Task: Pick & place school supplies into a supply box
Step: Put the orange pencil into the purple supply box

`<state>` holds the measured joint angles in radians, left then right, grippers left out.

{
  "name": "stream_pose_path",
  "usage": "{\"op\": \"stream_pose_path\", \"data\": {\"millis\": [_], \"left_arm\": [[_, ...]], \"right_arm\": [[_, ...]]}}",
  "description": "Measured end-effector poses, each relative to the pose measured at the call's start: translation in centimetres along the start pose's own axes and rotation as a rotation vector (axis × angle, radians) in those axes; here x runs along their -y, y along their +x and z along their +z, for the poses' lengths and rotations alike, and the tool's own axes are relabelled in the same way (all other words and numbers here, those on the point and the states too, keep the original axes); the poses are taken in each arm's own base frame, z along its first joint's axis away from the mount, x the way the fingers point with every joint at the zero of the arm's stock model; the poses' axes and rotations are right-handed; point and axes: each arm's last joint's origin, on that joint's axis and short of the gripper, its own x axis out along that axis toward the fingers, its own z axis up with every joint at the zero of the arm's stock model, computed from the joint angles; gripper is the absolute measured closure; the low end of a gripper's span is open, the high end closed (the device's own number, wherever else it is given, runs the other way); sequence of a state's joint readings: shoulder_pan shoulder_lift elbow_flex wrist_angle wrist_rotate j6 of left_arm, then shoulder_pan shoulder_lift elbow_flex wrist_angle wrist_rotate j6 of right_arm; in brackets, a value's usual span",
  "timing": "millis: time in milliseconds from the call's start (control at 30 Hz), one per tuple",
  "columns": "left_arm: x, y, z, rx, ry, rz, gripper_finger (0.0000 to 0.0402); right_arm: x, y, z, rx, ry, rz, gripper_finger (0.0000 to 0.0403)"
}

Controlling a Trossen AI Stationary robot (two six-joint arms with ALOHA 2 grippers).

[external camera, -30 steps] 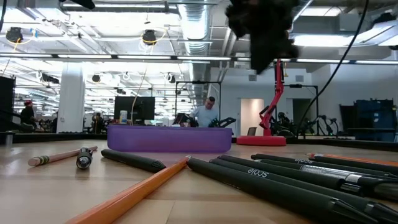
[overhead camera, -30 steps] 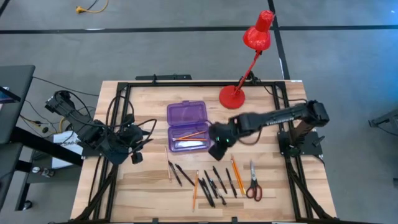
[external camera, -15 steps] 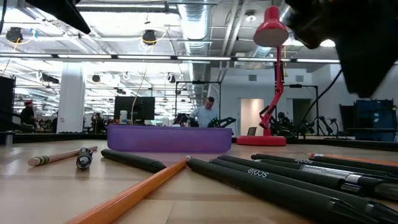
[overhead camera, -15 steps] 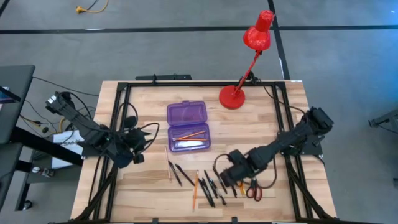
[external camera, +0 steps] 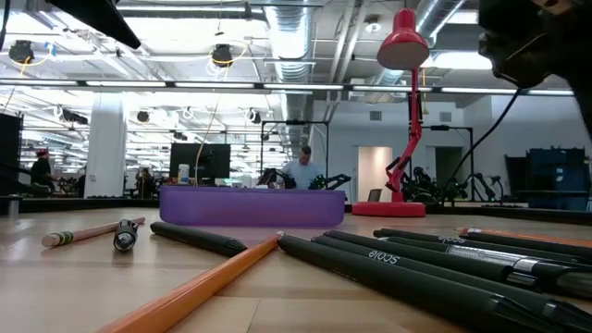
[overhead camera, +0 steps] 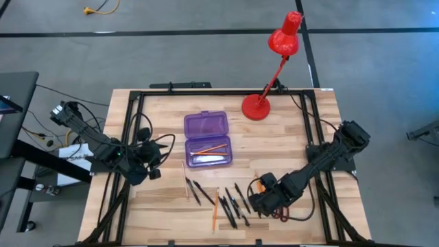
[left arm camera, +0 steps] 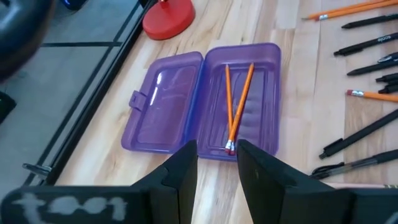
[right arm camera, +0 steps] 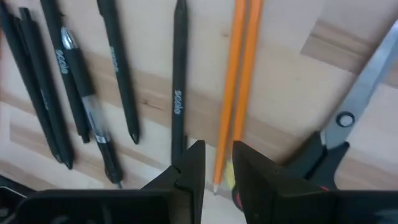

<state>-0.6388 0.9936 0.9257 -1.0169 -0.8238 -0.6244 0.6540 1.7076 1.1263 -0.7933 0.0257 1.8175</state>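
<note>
The purple supply box [overhead camera: 207, 140] lies open at the table's middle, lid toward the far edge, with two orange pencils [left arm camera: 236, 106] in its tray. Black pens [overhead camera: 233, 202] and an orange pencil [overhead camera: 215, 211] lie on the wood near the front edge. My right gripper [overhead camera: 264, 200] hangs over two orange pencils [right arm camera: 239, 74] and the red-handled scissors [right arm camera: 348, 118], pointing down, open, with nothing between its fingers [right arm camera: 217, 168]. My left gripper [overhead camera: 147, 168] waits left of the box, open and empty [left arm camera: 217, 165].
A red desk lamp stands on its base [overhead camera: 257, 106] at the far right, its head [overhead camera: 285, 38] reaching beyond the table. Black frame rails [overhead camera: 137, 103] run along the table's sides and back. Cables trail off the left edge [overhead camera: 68, 113].
My right gripper has swung from beside the supply box toward the table's near right, sinking and rolling about its own line, and now hangs over the pencils and scissors. My left gripper has sunk slightly. The supplies on the table have kept still.
</note>
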Motion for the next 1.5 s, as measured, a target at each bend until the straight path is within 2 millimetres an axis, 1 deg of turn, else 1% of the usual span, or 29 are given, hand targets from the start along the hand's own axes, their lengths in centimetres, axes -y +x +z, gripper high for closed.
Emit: {"op": "stream_pose_path", "data": {"millis": [133, 233, 300, 367, 433, 500, 667, 967, 1300, 1500], "left_arm": [[0.1, 0.0, 0.2, 0.013, -0.022, -0.010, 0.0299], [0.2, 0.0, 0.3, 0.023, -0.035, -0.017, 0.0299], [0.2, 0.0, 0.3, 0.025, -0.037, -0.018, 0.0299], [0.2, 0.0, 0.3, 0.025, -0.037, -0.018, 0.0299], [0.2, 0.0, 0.3, 0.026, -0.039, -0.018, 0.0299], [0.3, 0.0, 0.3, 0.026, -0.042, -0.018, 0.0299], [0.3, 0.0, 0.4, 0.027, -0.043, -0.018, 0.0299], [0.2, 0.0, 0.4, 0.032, -0.043, -0.011, 0.0299], [0.1, 0.0, 0.4, 0.052, -0.042, 0.020, 0.0299], [0.1, 0.0, 0.4, 0.057, -0.038, 0.027, 0.0299]], "right_arm": [[0.1, 0.5, -0.5, 0.001, -0.009, -0.020, 0.0329], [-0.1, 1.0, -1.0, -0.006, -0.017, -0.008, 0.0329], [0.2, 1.2, -1.4, -0.005, -0.025, -0.031, 0.0329], [-0.2, 1.8, -1.8, -0.029, -0.026, -0.018, 0.0329], [0.3, 2.3, -2.2, -0.036, -0.037, -0.063, 0.0329], [-0.2, 2.9, -2.5, -0.057, -0.033, -0.040, 0.0329], [-0.5, 3.9, -2.6, -0.059, -0.023, -0.037, 0.0329], [0.2, 3.7, -2.3, -0.038, -0.022, -0.099, 0.0329], [0.4, 3.7, -2.2, -0.020, -0.031, -0.115, 0.0329], [0.7, 4.8, -1.7, -0.033, -0.018, -0.085, 0.0329]]}}
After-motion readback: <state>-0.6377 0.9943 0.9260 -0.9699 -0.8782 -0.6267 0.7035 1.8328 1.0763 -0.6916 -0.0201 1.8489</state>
